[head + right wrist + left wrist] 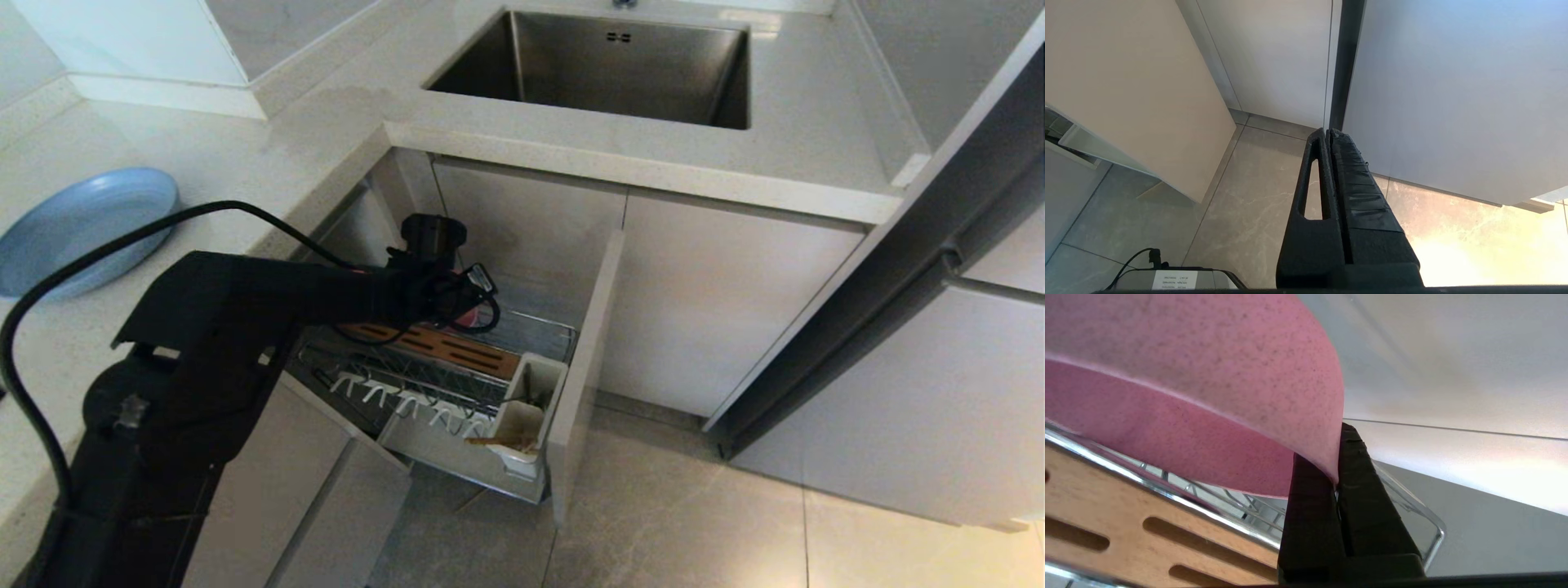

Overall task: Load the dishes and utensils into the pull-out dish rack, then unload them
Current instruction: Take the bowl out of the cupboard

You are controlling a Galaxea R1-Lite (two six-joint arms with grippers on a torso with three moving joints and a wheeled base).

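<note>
Your left gripper point(1336, 473) is squeezed tight on the rim of the pink bowl point(1208, 375), right beside the wooden strip point(1147, 522) in the pull-out dish rack point(457, 384). The blue plate point(77, 224) sits up on the counter point(245, 155). Chopsticks point(502, 443) stand in the white cup point(526, 412). Your right gripper point(1329, 136) hangs pressed together, holding nothing, above the floor point(1241, 212)

Matte speckled pink bowl point(1208, 375); slotted wooden strip point(1147, 531).
</note>
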